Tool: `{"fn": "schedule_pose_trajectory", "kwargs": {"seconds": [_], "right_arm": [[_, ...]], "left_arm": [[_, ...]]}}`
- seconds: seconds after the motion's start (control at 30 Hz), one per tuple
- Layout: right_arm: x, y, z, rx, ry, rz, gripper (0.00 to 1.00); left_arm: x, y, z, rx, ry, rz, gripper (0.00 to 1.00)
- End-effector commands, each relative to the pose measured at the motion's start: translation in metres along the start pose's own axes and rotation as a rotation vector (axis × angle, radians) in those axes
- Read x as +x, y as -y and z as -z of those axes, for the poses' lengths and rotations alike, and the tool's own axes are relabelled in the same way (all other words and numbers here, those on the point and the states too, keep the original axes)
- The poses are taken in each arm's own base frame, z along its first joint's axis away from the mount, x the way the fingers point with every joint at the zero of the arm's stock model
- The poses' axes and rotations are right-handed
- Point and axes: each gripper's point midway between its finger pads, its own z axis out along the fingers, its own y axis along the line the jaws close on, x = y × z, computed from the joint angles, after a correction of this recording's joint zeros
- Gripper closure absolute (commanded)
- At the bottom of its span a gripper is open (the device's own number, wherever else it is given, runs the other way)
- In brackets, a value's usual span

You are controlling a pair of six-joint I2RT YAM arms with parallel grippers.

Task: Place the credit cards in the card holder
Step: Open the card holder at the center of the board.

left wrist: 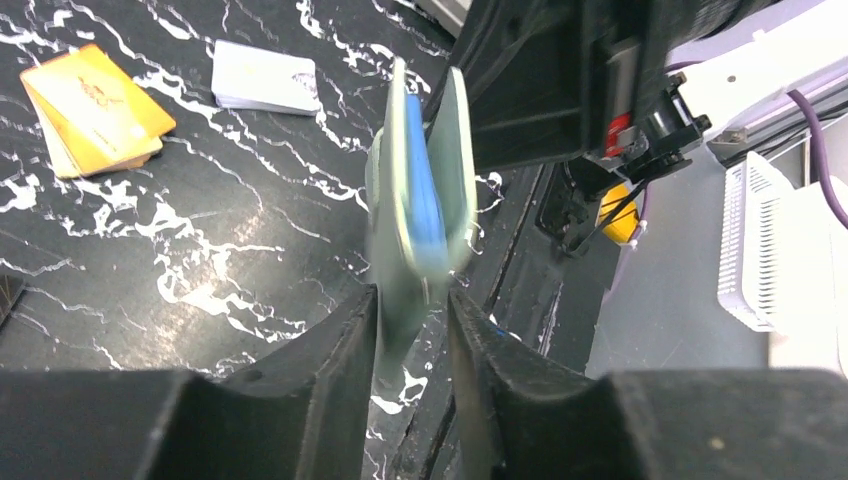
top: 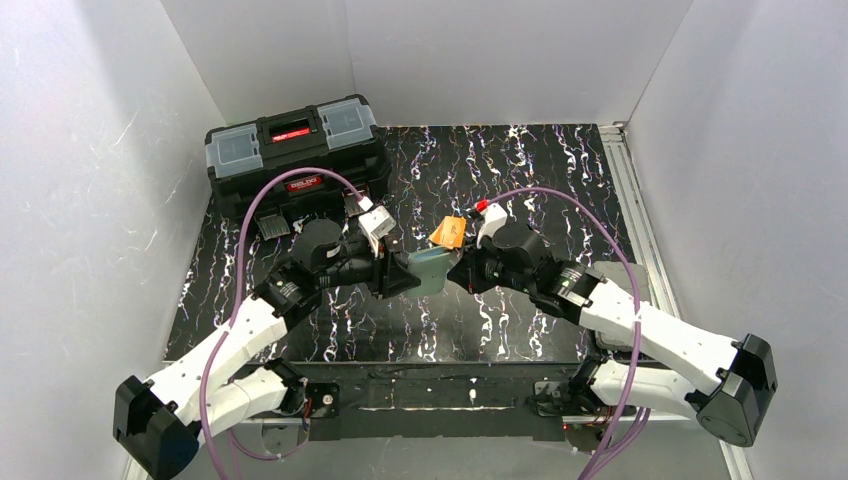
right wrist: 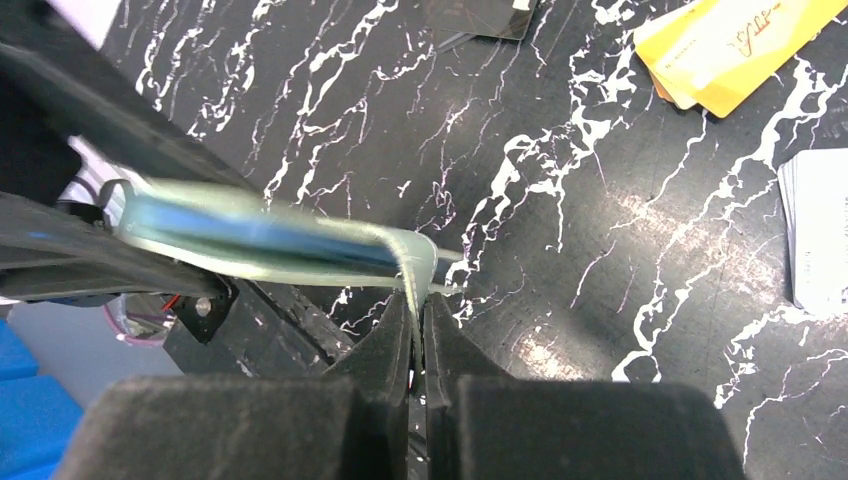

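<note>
1. The card holder [top: 432, 272] is held in the air above the desk [top: 540, 170], between the two wrists. It stands on edge and is partly opened, so its blue inside is seen from the left wrist.
2. The right jaws are closed on a thin edge of the card holder.
3. The left jaws stand a little apart, with the lower part of the card holder between them. This part is blurred, so it cannot be told whether it is pinched or only enclosed.
4. The orange cards [left wrist: 95, 105] and the white cards [left wrist: 265, 78] lie flat on the desk, near each other and apart from the card holder. None is inserted yet.
5. The step in hand is judged to be the passing of the card holder from the left jaws to the right jaws. One firm grip should be kept at every moment. The flaps should then be spread gently, without twisting, until a slot is well exposed.
6. The left arm [top: 250, 330] and the right arm [top: 640, 320] are bent and reach inward to the middle of the desk. The wrists face each other, almost level.
</note>
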Motion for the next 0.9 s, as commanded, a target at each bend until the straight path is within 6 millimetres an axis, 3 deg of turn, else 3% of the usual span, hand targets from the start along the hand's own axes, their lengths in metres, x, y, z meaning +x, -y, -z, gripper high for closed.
{"fn": "schedule_pose_trajectory", "kwargs": {"seconds": [0.0, 0.17, 0.4, 0.63, 0.87], "right_arm": [[0.0, -0.011, 0.01, -0.067, 0.003, 0.007, 0.99], [0.023, -0.015, 0.013, -0.103, -0.105, -0.005, 0.99], [0.057, -0.003, 0.01, -0.03, -0.311, -0.021, 0.99], [0.045, -0.005, 0.006, 0.047, -0.38, -0.018, 0.99], [0.037, -0.035, -0.008, 0.014, -0.412, 0.063, 0.99]], "left_arm": [[0.022, -0.014, 0.0, -0.039, -0.043, -0.035, 0.48], [0.031, -0.041, -0.002, -0.148, -0.065, -0.063, 0.1], [0.028, -0.049, 0.003, -0.181, -0.066, -0.086, 0.06], [0.034, -0.024, 0.01, -0.052, -0.067, -0.162, 0.06], [0.053, -0.015, 0.023, 0.016, -0.083, -0.34, 0.04]]}}
